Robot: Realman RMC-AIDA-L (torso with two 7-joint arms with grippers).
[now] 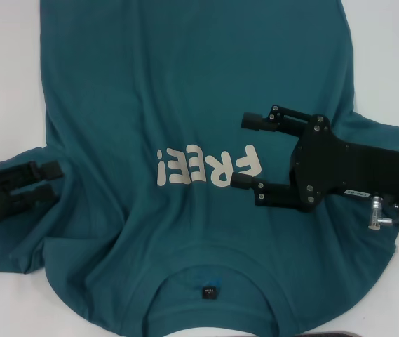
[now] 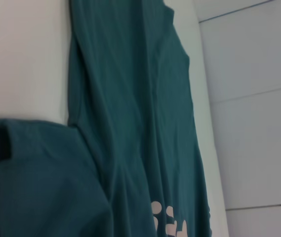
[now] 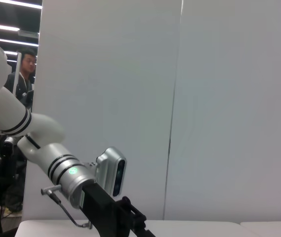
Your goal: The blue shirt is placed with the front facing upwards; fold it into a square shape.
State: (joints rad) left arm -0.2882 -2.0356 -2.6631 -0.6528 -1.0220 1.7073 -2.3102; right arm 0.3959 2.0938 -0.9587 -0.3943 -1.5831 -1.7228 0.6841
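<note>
White table (image 1: 6, 70) bears blue shirt (image 1: 185, 84) (front up) beneath right end effector (image 1: 245, 151).

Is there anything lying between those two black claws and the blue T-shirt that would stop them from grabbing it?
Nothing visible does. The blue shirt lies bare, print up. The right claw hangs open over the chest print; the left claw is open at the sleeve.

Blue shirt (image 1: 185, 84): soft matt cloth, lightly wrinkled; cream print flat and matt; collar ribbed. Right gripper (image 1: 245, 151): matt black plastic-like plates, small bright metal screws, silvery metal wrist part. Table (image 2: 21, 54): smooth white surface.
</note>
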